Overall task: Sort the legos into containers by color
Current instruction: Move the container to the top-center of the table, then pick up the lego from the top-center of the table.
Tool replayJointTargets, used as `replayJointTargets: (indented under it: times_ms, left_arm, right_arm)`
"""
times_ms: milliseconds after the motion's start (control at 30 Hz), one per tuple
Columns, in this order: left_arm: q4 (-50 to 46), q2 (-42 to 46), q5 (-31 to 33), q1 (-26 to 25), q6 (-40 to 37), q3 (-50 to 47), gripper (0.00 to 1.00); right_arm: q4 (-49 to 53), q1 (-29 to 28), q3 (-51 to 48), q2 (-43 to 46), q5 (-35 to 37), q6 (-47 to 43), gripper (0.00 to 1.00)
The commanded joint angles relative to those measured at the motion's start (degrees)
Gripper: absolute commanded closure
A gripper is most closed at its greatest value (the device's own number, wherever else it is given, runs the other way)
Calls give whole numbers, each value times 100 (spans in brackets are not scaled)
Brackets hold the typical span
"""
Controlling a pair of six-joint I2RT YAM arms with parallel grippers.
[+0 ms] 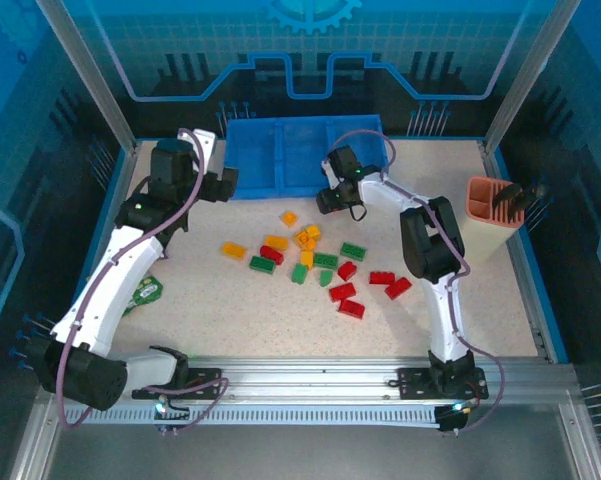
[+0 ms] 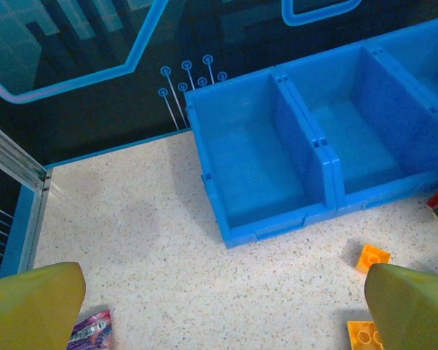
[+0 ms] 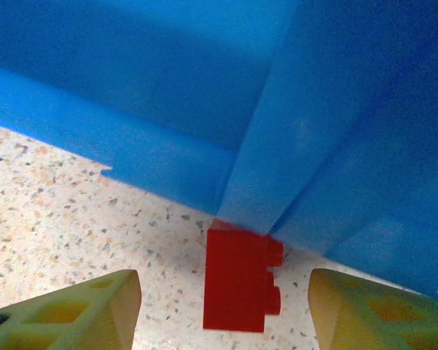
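Observation:
A red lego (image 3: pixel 237 281) lies on the table against the front wall of the blue tray (image 3: pixel 167 164), at the joint between two containers. My right gripper (image 3: pixel 222 313) is open around it, one finger on each side with a gap to both. Its arm reaches the tray front in the top view, right gripper (image 1: pixel 332 200). My left gripper (image 2: pixel 219 313) is wide open over bare table before the left container (image 2: pixel 255 168), holding nothing. Red, green and orange legos (image 1: pixel 325 260) lie scattered mid-table. Two orange legos (image 2: pixel 372 257) sit near my left gripper's right finger.
An orange-pink slotted holder (image 1: pixel 493 215) stands at the right side. A small packet (image 2: pixel 91 329) lies by my left gripper's left finger, and shows by the left arm as the packet (image 1: pixel 147 291). The table's raised frame (image 1: pixel 110 215) runs along the sides.

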State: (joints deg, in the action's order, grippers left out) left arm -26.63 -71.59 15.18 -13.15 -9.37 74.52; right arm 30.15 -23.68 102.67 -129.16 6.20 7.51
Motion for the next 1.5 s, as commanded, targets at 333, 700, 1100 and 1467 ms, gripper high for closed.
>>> replayJointTargets:
  times_ms: [333,700,1100,1467]
  left_arm:
    - [149,108,77,-48,29,-323,1]
    - [176,139,108,-46,-62,-320,1]
    - [180,205,126,-48,-63,-340,1]
    - [200,207,119,-56,-61,-356,1]
  right_arm:
    - [692,-136,877,-686,470,-17,50]
    - [740,-220,721,-728,637,47,50]
    - [625,-220,436,-535,924,84,47]
    - [590,-223,308,-553,1050,168,52]
